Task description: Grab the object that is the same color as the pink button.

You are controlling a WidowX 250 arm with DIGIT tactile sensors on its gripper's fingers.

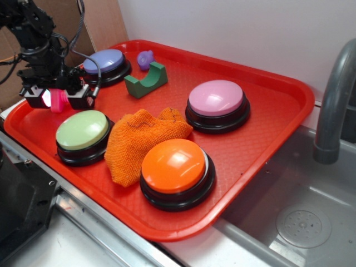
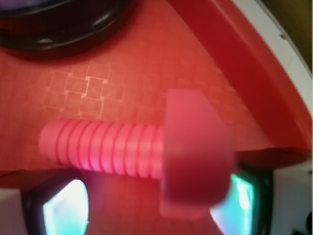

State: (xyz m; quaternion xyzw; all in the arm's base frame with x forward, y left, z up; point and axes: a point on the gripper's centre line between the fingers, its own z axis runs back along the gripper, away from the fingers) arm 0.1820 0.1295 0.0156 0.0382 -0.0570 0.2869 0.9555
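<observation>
The small bright pink bolt (image 1: 57, 100) sits at the left end of the red tray (image 1: 261, 144), near its rim. My gripper (image 1: 58, 99) is lowered over it, open, with one finger on each side. In the wrist view the bolt (image 2: 132, 147) lies crosswise between the fingers (image 2: 63, 210), threaded shaft to the left and flat head to the right, and the head overlaps the right finger. I cannot tell whether the pads touch it. The pink button (image 1: 217, 100), pale pink on a black base, stands at the tray's far right.
A purple-topped button (image 1: 105, 64) is just behind the gripper, and its black base shows in the wrist view (image 2: 58, 29). A green-topped button (image 1: 82, 133) is in front. An orange cloth (image 1: 139, 142), orange button (image 1: 175, 167), green arch block (image 1: 146, 80) and small purple toy (image 1: 146, 58) are also on the tray. A sink and faucet (image 1: 334, 105) are on the right.
</observation>
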